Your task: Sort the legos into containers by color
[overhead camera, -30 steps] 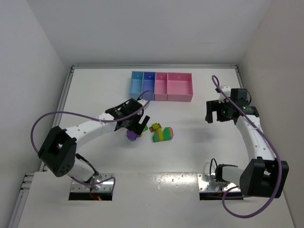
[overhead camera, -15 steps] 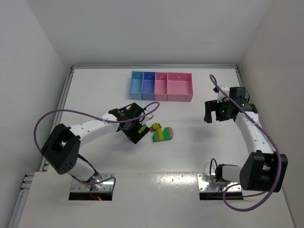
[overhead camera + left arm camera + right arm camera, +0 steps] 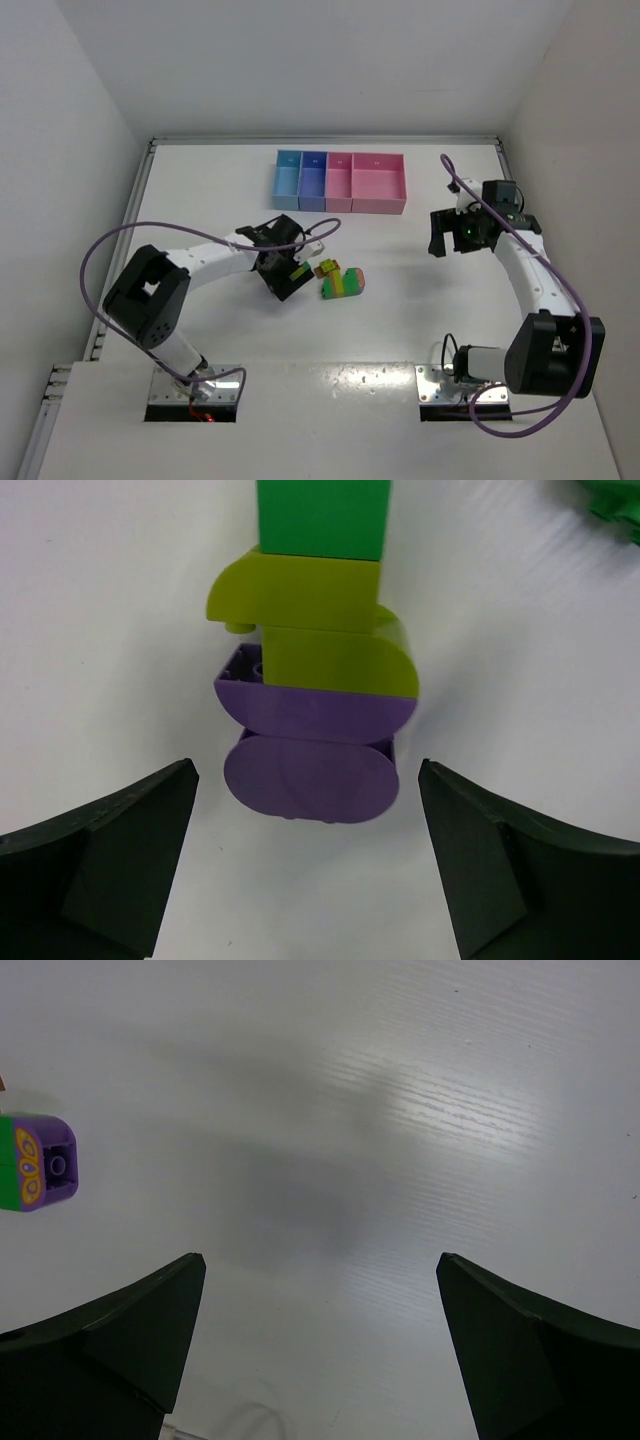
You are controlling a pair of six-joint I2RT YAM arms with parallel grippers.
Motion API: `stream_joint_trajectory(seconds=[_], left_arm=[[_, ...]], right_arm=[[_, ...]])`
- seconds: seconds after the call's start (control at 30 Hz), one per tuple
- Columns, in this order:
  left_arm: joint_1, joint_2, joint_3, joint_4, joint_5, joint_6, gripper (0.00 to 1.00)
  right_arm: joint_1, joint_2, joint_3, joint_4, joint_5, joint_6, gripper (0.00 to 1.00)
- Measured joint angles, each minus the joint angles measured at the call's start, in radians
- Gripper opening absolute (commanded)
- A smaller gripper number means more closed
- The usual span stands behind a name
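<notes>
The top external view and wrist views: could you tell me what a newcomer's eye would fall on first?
The row of blue and pink containers at the far side of the table stands out, with a striped lego clump near the middle. Up close, the left pincer is open either side of a purple, lime and green stack.

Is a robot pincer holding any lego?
No. The left pincer stands open around the purple, lime and green plastic brick stack, not touching; the right pincer is open too.
</notes>
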Motion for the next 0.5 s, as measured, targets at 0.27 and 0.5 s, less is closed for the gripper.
stream_joint_trajectory(seconds=[0.27,0.5], left_arm=[[0.058,0.087,0.016,0.022,0.026,0.035,0.85],[0.100,0.097,0.046,0.023,0.084,0.067,0.52]], right_arm=[[0.000,0.031,0.004,0.000,0.005,-0.005,1.00],[0.003,0.053,0.016,-0.001,0.011,-0.006,1.00]])
